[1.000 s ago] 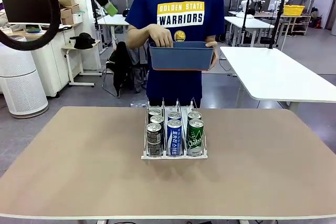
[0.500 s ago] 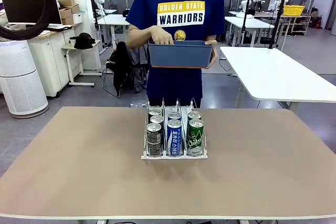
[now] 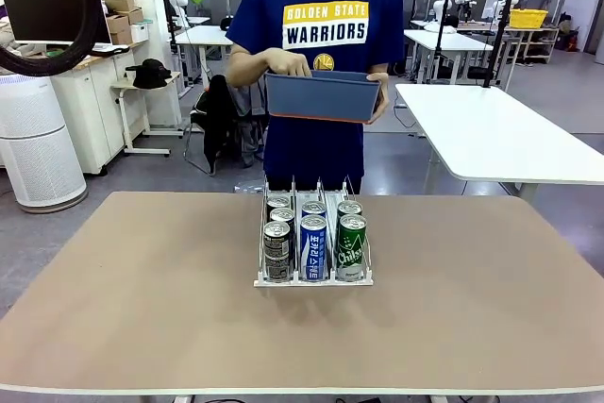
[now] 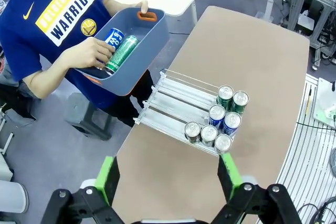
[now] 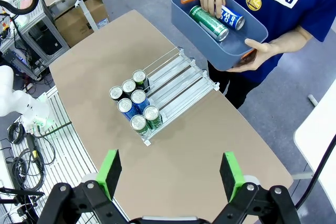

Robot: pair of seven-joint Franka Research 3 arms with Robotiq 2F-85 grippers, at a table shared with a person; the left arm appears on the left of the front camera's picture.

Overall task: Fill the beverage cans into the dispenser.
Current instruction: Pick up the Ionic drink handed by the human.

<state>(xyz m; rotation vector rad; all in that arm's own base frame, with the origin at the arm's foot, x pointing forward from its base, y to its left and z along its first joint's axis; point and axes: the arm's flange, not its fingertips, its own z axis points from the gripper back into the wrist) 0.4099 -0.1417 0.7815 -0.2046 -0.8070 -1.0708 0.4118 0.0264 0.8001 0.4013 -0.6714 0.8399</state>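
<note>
My left hand (image 4: 168, 177) is wide open and holds nothing, hanging high above the surface (image 4: 257, 51). My right hand (image 5: 169, 175) is the same: fingers fully spread, nothing between them.

From the left hand, the dispenser (image 4: 176, 100) lies ahead of the fingertips, roughly between the two fingers. Seven beverage cans (image 4: 216, 115) stand upright in it, bunched at the end of the rack on the right finger's side. The rest of the three lanes is bare. Seen from the right hand, the same cluster sits ahead, nearer the left finger. From the front I count three dark cans in one outer lane, two blue-and-white in the middle and two green in the other outer lane, all pressed toward the low lip.

Farther out from both hands, past the far edge of the surface, a person holds a blue-grey bin (image 4: 153, 38) off the surface. A green can (image 4: 122, 53) and a blue-and-white can (image 4: 113, 37) lie on their sides inside it. The person's hand (image 4: 90, 53) reaches into the bin and rests on the blue-and-white can, while the other grips the bin's end.
</note>
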